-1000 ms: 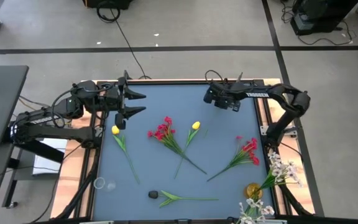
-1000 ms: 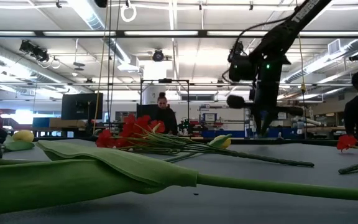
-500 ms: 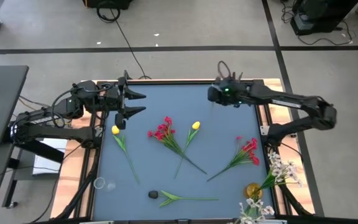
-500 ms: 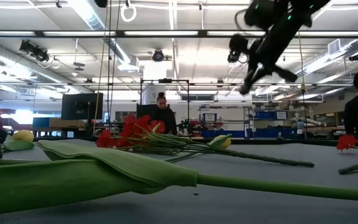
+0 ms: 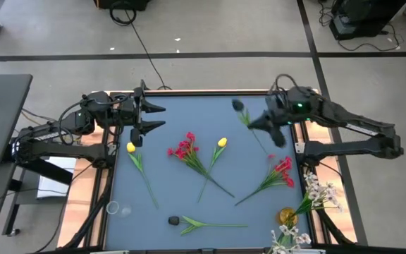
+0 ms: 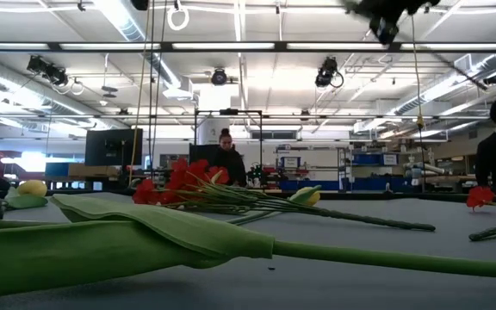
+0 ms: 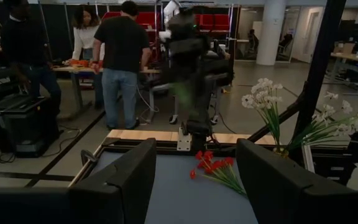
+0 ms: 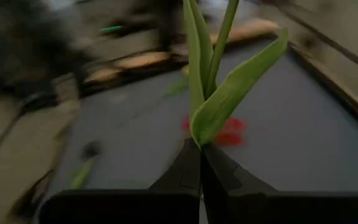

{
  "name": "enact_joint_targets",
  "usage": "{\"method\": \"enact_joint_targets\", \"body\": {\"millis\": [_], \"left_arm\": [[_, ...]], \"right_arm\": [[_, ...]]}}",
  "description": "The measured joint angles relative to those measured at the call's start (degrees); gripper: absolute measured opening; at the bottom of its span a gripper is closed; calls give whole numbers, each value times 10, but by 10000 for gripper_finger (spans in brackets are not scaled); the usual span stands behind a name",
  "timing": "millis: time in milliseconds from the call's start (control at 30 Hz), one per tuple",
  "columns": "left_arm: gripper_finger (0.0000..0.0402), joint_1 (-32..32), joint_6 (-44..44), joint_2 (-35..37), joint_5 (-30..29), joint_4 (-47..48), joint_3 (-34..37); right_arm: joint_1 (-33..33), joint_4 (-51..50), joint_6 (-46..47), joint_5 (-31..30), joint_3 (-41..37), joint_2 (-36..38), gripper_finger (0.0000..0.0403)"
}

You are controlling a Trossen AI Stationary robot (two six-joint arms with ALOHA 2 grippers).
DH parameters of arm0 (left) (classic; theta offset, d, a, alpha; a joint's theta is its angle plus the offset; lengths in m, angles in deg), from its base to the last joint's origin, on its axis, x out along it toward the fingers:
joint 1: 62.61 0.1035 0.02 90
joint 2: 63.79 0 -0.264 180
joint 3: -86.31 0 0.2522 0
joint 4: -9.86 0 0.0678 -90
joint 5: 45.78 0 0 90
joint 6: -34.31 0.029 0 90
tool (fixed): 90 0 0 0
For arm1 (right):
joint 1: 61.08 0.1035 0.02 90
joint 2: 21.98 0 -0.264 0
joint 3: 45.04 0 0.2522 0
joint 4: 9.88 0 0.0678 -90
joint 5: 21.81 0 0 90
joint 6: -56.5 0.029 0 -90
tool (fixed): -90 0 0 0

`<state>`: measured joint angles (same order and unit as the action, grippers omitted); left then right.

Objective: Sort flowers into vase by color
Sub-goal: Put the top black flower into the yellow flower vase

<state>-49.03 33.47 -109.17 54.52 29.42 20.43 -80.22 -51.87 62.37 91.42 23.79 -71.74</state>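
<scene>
My right gripper (image 5: 268,125) is up above the table's far right part, shut on a dark-bud flower whose bud (image 5: 238,105) points toward the far left. My left gripper (image 5: 155,116) waits open near the far left corner. On the grey mat lie two yellow tulips (image 5: 131,147) (image 5: 221,142), two red clusters (image 5: 183,147) (image 5: 283,169) and another dark bud (image 5: 173,221) with its long stem, all flat on their sides. White sprays (image 5: 318,192) stand in an amber vase (image 5: 287,215) at the near right corner. My right gripper pinches the dark-bud flower between its two fingers about midway along the stem, where the long green leaves spring (image 8: 201,140). Stem and leaves (image 8: 229,93) run forward past the fingertips. The flower is lifted clear of the table and lies slanted, bud end away from the gripper.
A small clear glass (image 5: 111,208) stands at the near left edge. More white sprays (image 5: 290,237) sit at the near right edge. Wooden rails (image 5: 104,176) frame the mat. People stand in the room beyond the table (image 7: 120,56).
My right gripper has risen from low at the far edge, carrying the dark-bud flower, and swung toward the table's right and slightly nearer. In the low view it has climbed out past the top. The flower has turned about with it. The left arm kept still.
</scene>
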Motion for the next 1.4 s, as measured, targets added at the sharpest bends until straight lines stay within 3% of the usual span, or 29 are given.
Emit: {"method": "enact_joint_targets", "body": {"millis": [200, 367, 500, 633, 800, 967, 1400], "left_arm": [[226, 0, 0, 0, 0, 0, 0], [226, 0, 0, 0, 0, 0, 0], [226, 0, 0, 0, 0, 0, 0], [226, 0, 0, 0, 0, 0, 0], [226, 0, 0, 0, 0, 0, 0], [226, 0, 0, 0, 0, 0, 0], [226, 0, 0, 0, 0, 0, 0]], "right_arm": [[48, -6, -98, 115, 0, 62, 6], [92, -23, -144, 176, -4, 97, 4], [135, 29, -140, 177, -45, 130, 2], [177, 157, -93, 169, -109, 171, 1], [221, 338, 9, 170, -205, 219, 0], [263, 458, 104, 169, -292, 262, 0], [370, 588, 120, 140, -407, 271, 0]]}}
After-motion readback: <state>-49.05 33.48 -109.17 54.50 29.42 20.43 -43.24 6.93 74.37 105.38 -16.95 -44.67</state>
